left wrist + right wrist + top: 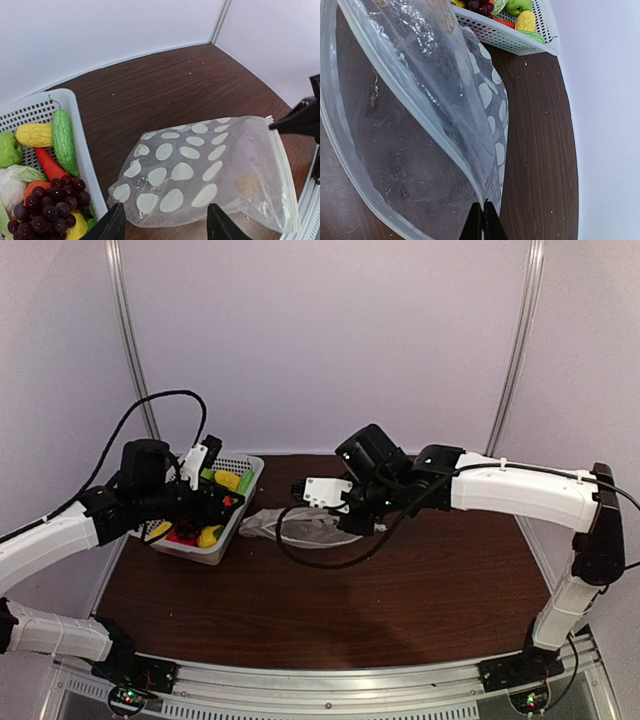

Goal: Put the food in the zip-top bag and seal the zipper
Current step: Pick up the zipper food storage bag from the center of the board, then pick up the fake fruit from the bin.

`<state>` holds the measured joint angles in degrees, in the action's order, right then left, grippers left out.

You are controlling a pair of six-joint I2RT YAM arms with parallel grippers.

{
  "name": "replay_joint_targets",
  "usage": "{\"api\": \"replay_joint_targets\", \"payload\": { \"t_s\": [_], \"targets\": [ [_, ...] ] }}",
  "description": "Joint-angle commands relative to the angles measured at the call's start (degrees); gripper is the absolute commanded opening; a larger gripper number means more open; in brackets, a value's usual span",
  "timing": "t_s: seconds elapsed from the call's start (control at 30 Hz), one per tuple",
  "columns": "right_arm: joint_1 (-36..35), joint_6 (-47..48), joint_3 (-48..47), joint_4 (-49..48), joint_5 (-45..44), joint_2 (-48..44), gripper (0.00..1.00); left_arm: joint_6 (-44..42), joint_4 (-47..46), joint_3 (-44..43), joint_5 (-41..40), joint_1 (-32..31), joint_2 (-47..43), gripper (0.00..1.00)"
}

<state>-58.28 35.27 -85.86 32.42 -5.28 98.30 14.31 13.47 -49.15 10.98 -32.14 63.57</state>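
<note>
The zip-top bag point(300, 528) lies on the table between the arms, clear with white dots point(200, 170). My right gripper point(482, 216) is shut on the upper lip of its mouth at the zipper point(410, 95) and holds that lip off the lower one, so the mouth gapes. My left gripper point(167, 222) is open, its fingertips point(116, 222) either side of the bag's closed end, well above it. The food sits in the white basket point(80, 145): purple grapes point(50, 205), a green cucumber point(65, 142), yellow corn point(34, 135), a red pepper point(47, 162).
The white mesh basket point(232, 530) stands at the table's left, right beside the bag's closed end. White walls close the back and sides. The right arm's black cable point(320, 562) loops over the table in front of the bag.
</note>
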Motion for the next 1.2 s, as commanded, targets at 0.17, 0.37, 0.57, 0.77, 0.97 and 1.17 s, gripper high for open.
{"api": "replay_joint_targets", "payload": {
  "t_s": [0.17, 0.37, 0.57, 0.77, 0.97, 1.17],
  "targets": [
    [11.2, -6.3, -8.0, 15.2, 6.5, -5.2, 0.0, -0.9, -0.2, -0.7, -13.7, -0.4, -0.3, 0.6],
    [24.6, -9.8, -14.0, 15.8, -1.0, -6.7, 0.0, 5.6, 11.8, -13.7, -16.7, -0.3, 16.9, 0.59],
    [24.1, -10.9, -4.9, 11.9, -3.0, -11.4, 0.0, 7.1, 13.5, -21.4, -20.8, -0.3, 24.0, 0.56],
    [24.0, -13.7, 3.6, 10.3, 5.9, -11.9, 0.0, 2.3, 26.4, -26.2, -29.1, 0.5, 22.9, 0.65],
    [24.0, -16.0, 6.5, 8.8, 14.6, -9.4, 0.0, -1.0, 35.0, -25.4, -26.0, 5.7, 23.7, 0.77],
    [23.9, -17.2, 5.9, 9.2, 19.4, -6.3, 0.0, -3.1, 34.7, -23.0, -23.0, 8.6, 26.4, 0.72]
  ]
}}
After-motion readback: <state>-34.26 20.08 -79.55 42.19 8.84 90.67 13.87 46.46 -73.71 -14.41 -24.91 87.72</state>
